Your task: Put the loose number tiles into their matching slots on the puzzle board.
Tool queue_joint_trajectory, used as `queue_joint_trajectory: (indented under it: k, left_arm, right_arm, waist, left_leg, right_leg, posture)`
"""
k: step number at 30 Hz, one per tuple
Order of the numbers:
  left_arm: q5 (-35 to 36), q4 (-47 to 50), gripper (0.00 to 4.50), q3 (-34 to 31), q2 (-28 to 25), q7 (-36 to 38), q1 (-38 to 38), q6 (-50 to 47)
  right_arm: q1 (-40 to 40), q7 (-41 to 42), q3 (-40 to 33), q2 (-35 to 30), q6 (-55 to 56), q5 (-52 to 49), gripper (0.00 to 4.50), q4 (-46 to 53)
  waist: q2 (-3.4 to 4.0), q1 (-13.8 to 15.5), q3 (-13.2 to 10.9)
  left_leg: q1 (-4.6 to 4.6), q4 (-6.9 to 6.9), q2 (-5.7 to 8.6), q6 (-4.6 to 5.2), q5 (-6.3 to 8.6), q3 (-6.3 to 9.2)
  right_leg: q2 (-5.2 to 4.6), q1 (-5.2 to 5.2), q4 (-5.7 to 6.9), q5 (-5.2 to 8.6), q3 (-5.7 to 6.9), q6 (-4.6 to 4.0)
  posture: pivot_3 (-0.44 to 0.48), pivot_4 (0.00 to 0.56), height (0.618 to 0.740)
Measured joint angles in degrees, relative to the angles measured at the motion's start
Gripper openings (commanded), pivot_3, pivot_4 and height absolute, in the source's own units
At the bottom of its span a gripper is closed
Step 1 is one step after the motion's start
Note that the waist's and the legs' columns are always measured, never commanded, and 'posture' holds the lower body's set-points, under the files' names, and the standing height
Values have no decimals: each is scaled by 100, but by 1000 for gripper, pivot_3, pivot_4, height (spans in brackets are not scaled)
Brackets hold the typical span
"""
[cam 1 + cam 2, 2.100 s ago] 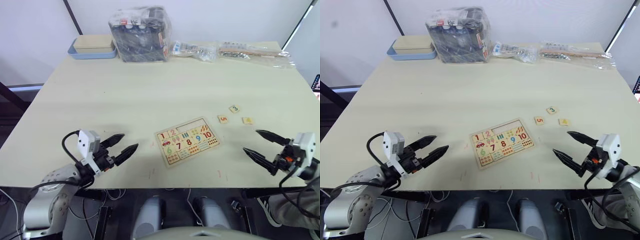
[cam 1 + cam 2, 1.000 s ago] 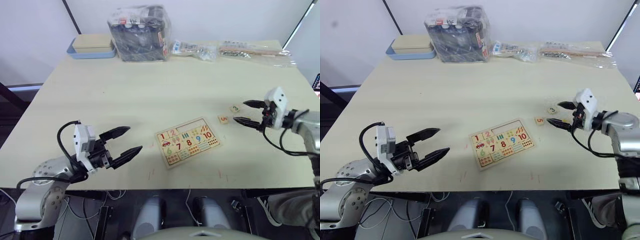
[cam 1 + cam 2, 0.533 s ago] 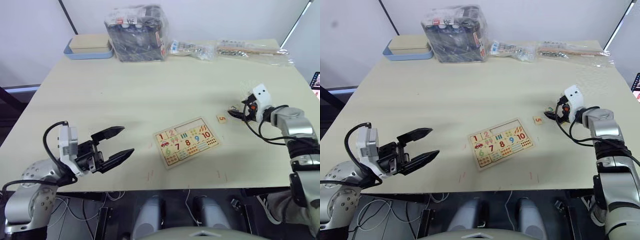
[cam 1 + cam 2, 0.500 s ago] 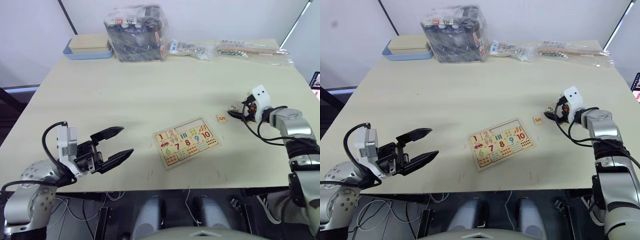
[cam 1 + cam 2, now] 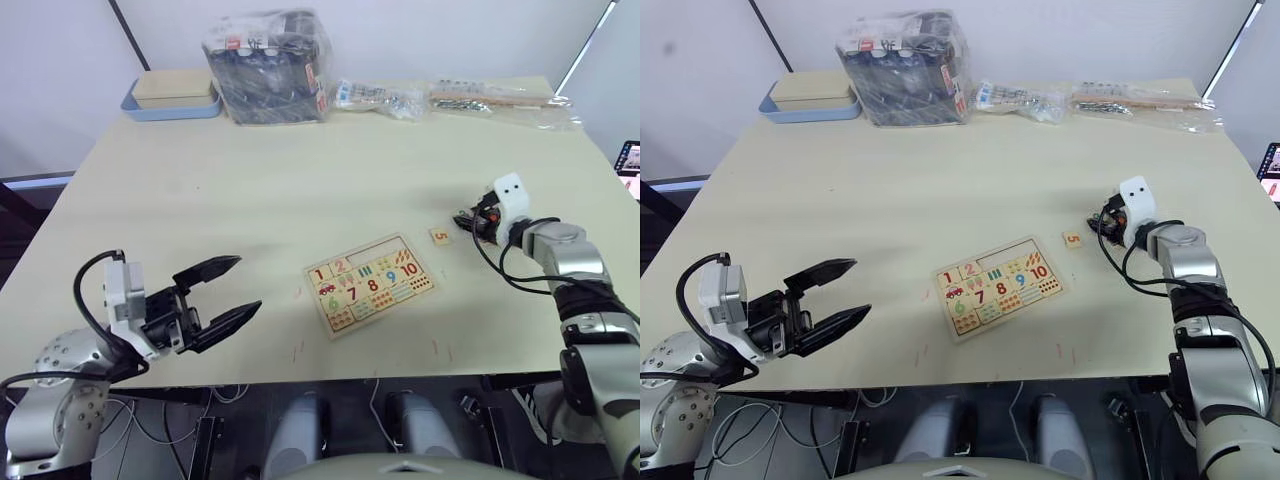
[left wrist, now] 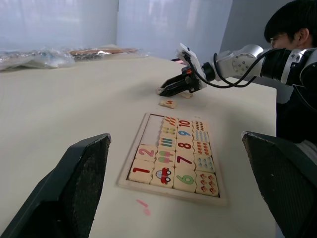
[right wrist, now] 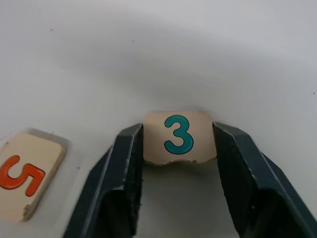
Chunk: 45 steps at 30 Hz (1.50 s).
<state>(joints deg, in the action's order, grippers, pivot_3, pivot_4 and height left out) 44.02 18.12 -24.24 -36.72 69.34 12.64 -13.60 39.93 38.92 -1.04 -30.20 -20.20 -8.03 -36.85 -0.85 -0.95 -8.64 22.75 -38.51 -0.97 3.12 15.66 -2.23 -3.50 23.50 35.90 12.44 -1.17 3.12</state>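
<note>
Jaws round "3" tile [image 7: 178, 137]

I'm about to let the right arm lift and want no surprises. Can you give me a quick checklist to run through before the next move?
1. The right gripper has the 3 tile between its fingers, both touching the tile's sides: ok.
2. The tile's face shows, so the digit can be checked: ok, a teal 3.
3. The 5 tile lies apart from the fingers: ok.
4. The top row of the puzzle board has room after 1 and 2: ok, a bare strip shows there.
5. The left gripper is open and well off the board: ok.
6. Where the 4 tile lies: cannot tell.
</note>
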Motion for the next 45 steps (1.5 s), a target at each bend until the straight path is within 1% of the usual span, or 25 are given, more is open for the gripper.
queue_joint_trajectory:
  k: [2,6,7,8,9,10,11,13,14,15,16,17,18,21,24,27,32,36,38,39,40,42,45]
  left_arm:
    - [0,-45,4500,0,7,42,4,13]
    - [1,-74,4500,2,6,92,3,25]
    - [2,-76,4500,3,6,99,-3,27]
    - [4,-86,4500,2,4,126,4,33]
    - [4,-98,4500,2,4,148,5,33]
    - [4,-104,4500,3,3,176,-6,35]
    - [3,-122,4500,2,3,186,4,38]
    - [3,-147,4500,5,0,219,-5,41]
    - [-2,-188,4500,13,0,243,-17,52]
    - [-6,-240,4500,19,2,283,-38,71]
    - [-6,-281,4500,17,1,298,-38,88]
    - [-8,-298,4500,19,1,299,-44,91]
    - [-16,-322,4500,63,3,340,-136,132]
    - [-88,-513,4500,210,-1,476,-207,175]
    - [-120,-589,4500,275,-35,660,-255,199]
    - [-138,-670,4500,312,-77,796,-299,213]
    - [-173,-768,4500,394,-130,916,-379,219]
    - [-178,-769,4500,409,-161,951,-386,219]
    - [-183,-769,4500,412,-162,958,-381,219]
    - [-187,-769,4500,414,-161,958,-381,219]
    - [-198,-768,4500,415,-161,957,-381,219]
    - [-207,-768,4500,425,-161,956,-381,219]
    - [-209,-768,4500,455,-161,958,-385,218]
  right_arm:
    - [-30,-5,-11,0,-45,-20,1524,63]
    - [-359,38,-123,-4,-406,-188,1524,706]
    - [-483,22,-194,-11,-602,-265,1524,1010]
    - [-715,-55,-300,-45,-993,-417,1524,1627]
    - [-772,-76,-353,-50,-1149,-483,1524,1831]
    - [-982,-229,-514,-56,-1570,-618,1524,2396]
    - [-1090,-312,-604,-58,-1810,-704,1524,2711]
    - [-1502,-677,-841,-49,-2498,-852,1524,3658]
    - [-1805,-959,-1020,30,-2954,-920,1524,4317]
    - [-2135,-1269,-1225,207,-3459,-1022,1524,5004]
    - [-2278,-1394,-1265,294,-3694,-1071,1524,5308]
    - [-2310,-1434,-1267,318,-3780,-1101,1524,5387]
    - [-2798,-1796,-1578,650,-4322,-1182,1524,6310]
    - [-3414,-2266,-1583,1255,-4994,-1321,1524,7380]
    - [-3580,-2605,-1588,1461,-5192,-1277,1524,7779]
    - [-3701,-2781,-1510,1659,-5205,-1260,1524,7928]
    - [-3847,-3051,-1285,1851,-5159,-1159,1524,7937]
    - [-3950,-3207,-1095,1997,-4948,-1024,1524,7671]
    - [-3979,-3200,-1087,1997,-4846,-1021,2585,7629]
    - [-4000,-3180,-1087,1996,-4807,-1030,2873,7627]
    - [-4032,-3130,-1067,1996,-4752,-1070,3330,7631]
    - [-4062,-3034,-1068,1982,-4687,-1140,4426,7631]
    - [-4068,-2747,-1161,1778,-4696,-1370,4426,7634]
  waist:
    - [0,3,0]
    - [0,7,0]
    - [0,11,0]
    - [0,16,0]
    - [0,14,0]
    - [0,23,0]
    - [0,21,2]
    - [1,37,2]
    - [1,48,2]
    - [1,42,2]
    - [1,33,2]
    - [1,22,2]
    - [1,41,5]
    - [3,18,10]
    - [0,7,11]
    - [-2,11,12]
    - [-1,17,11]
    - [-2,13,12]
    - [-4,14,13]
    - [-5,14,14]
    - [-7,15,15]
    - [-9,16,16]
    - [-9,19,15]
  left_leg:
    - [0,0,0,0,0,2]
    - [1,2,0,0,0,4]
    - [4,3,0,0,0,5]
    - [6,7,1,0,0,5]
    - [5,7,1,0,0,5]
    - [9,9,1,0,0,8]
    - [7,9,1,0,0,9]
    - [11,11,1,0,0,13]
    - [12,14,1,0,0,16]
    - [12,16,1,0,0,18]
    - [11,15,1,0,0,17]
    - [11,14,1,0,0,15]
    - [14,15,1,0,0,17]
    - [11,13,-1,-1,0,16]
    - [4,8,-1,-1,0,-4]
    - [2,10,-1,-1,0,-2]
    - [7,12,-1,0,-1,-7]
    - [6,11,-2,0,-1,-10]
    - [4,10,-3,0,-1,-9]
    - [4,10,-4,0,-1,-8]
    - [3,11,-4,0,-1,-8]
    - [2,10,-5,0,-1,-7]
    - [3,8,-4,0,-1,-9]
  right_leg:
    - [0,0,0,0,2,0]
    - [-2,1,0,0,4,0]
    - [-3,5,0,0,4,0]
    - [-6,8,0,0,5,0]
    - [-6,8,0,0,4,0]
    - [-7,12,0,0,7,0]
    - [-7,11,1,0,8,0]
    - [-8,13,0,0,12,0]
    - [-9,13,-2,1,13,-1]
    - [-10,13,-1,1,16,-1]
    - [-11,13,-2,1,16,-2]
    - [-12,14,-2,1,15,-2]
    - [-15,17,-2,1,20,-2]
    - [-13,16,0,4,22,-6]
    - [-21,17,0,1,33,-7]
    - [-6,20,0,2,39,-8]
    - [5,21,-2,3,37,-7]
    - [8,21,-2,3,35,-6]
    - [10,21,-1,3,36,-6]
    - [11,20,-1,3,36,-6]
    - [12,20,-1,3,36,-6]
    - [12,20,-1,3,36,-6]
    - [9,20,-2,3,35,-5]
  posture:
    - [0,150,740]
    - [0,150,740]
    - [0,150,740]
    - [0,150,740]
    - [0,150,740]
    - [0,150,740]
    - [0,150,740]
    - [0,150,740]
    - [0,150,740]
    - [0,150,740]
    - [0,150,740]
    - [0,150,740]
    - [0,150,740]
    - [0,150,740]
    - [0,150,740]
    - [0,150,740]
    - [0,150,740]
    - [0,150,740]
    - [0,150,740]
    - [0,150,740]
    - [0,150,740]
    - [0,150,740]
    - [0,150,740]
